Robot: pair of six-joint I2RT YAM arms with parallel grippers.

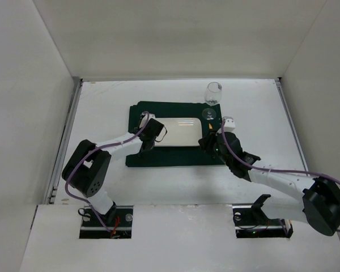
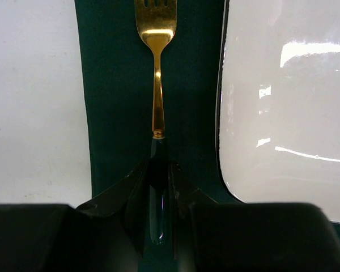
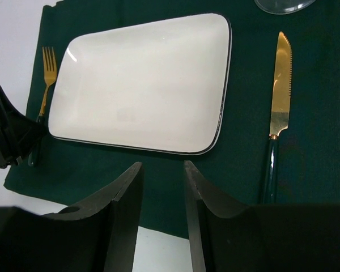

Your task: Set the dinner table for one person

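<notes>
Plate (image 3: 141, 85), knife (image 3: 277, 102) and wine glass (image 1: 214, 92) sit on the bench's (image 1: 102, 102) green placemat (image 3: 243, 141). The left gripper (image 2: 158, 170) clamps the fork (image 2: 157, 85), not yet released. The right gripper (image 3: 162, 167) hangs half-open, empty.

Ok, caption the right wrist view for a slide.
Open right gripper faces the plate, fork left, knife right, on the green placemat.

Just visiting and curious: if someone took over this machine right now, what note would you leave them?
Left gripper: shut on the dark green handle of the gold fork, left of the white rectangular plate.
Right gripper: open, empty, above the near edge of the dark green cloth placemat.
Done: placemat on the white tabletop, plate centred, gold knife right of it, clear wine glass at the mat's far right corner.
Left: probably release the fork, pull both arms back.
</notes>
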